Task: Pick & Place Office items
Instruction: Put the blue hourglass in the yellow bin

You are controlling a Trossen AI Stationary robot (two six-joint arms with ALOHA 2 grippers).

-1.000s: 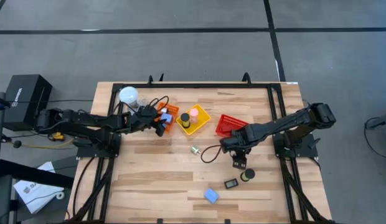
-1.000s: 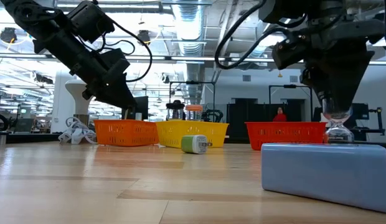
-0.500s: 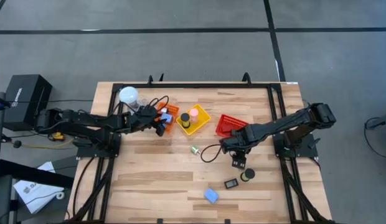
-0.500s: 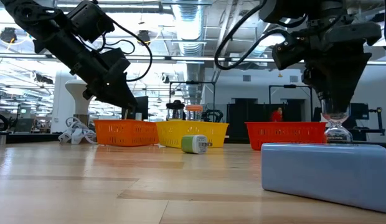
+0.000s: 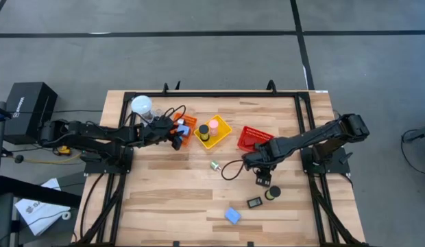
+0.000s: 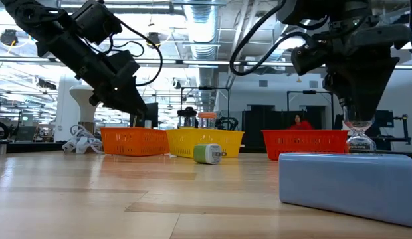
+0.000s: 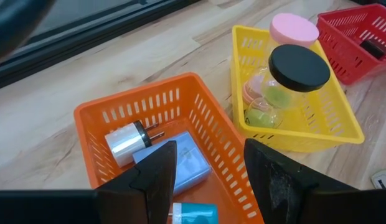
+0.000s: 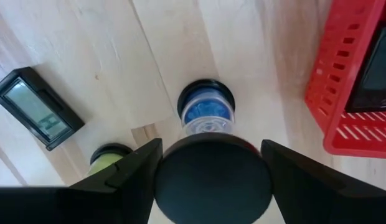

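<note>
My right gripper (image 5: 262, 175) points down at the table's right middle, shut on a clear jar with a black lid (image 8: 211, 171); blue shows at the jar's lower end (image 8: 207, 113). Close by on the wood are a green-filled jar (image 5: 272, 194), a black flat rectangle (image 5: 254, 202), a light-blue block (image 5: 232, 215) and a small green-and-white plug (image 5: 214, 165). My left gripper (image 7: 208, 180) is open above the orange basket (image 7: 99, 115), which holds a white plug (image 7: 127, 140) and a light-blue block (image 7: 180, 158). My right gripper pinches the jar's black lid (image 8: 180, 186) between its two fingers (image 8: 127, 177), coming from above and pointing down. The jar (image 6: 357, 133) hangs upright below them. The light-blue block (image 6: 345, 186) hides its foot, so I cannot tell whether it touches the table.
A yellow basket (image 5: 223, 132) holds a black-lidded jar (image 7: 299, 68) and a pink-topped cylinder (image 7: 294, 28). The red basket (image 5: 255, 138) with a black flat rectangle (image 8: 376, 62) stands just beyond my right gripper. A black cable loop (image 5: 229, 169) hangs from my right arm over mid-table; a white globe (image 5: 141, 105) sits far left.
</note>
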